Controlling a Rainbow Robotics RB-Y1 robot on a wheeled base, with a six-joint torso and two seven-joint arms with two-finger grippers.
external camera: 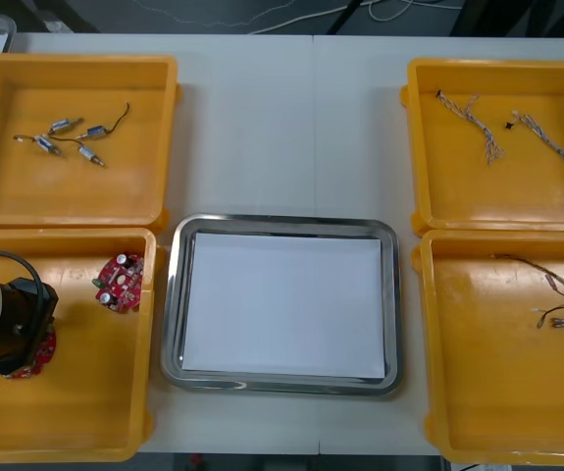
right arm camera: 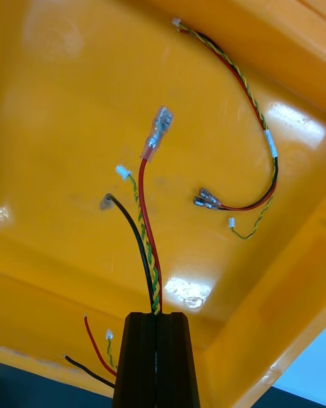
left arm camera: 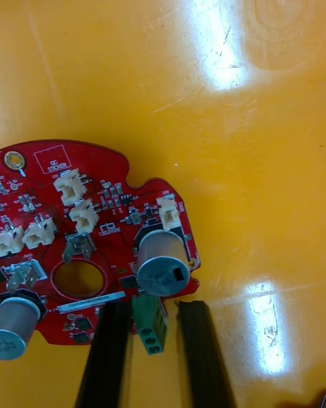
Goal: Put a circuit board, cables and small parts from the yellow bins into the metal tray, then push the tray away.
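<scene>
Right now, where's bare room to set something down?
Bare: the white inside of the metal tray, and the table strip beyond it between the far left bin and far right bin. Crowded: near left bin, left gripper at one circuit board, a second board beside; near right bin, right gripper shut on a red and yellow cable.

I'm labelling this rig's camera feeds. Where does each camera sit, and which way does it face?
Front view: above the arms, looking steeply down at the table; the left arm shows over the near-left yellow bin.
Left wrist view: on the left wrist, looking past the left claw at a circuit board.
Right wrist view: on the right wrist, looking into the near-right yellow bin; the right claw is shut on a red and yellow cable.
Shared: front and left wrist views both show that board.
</scene>
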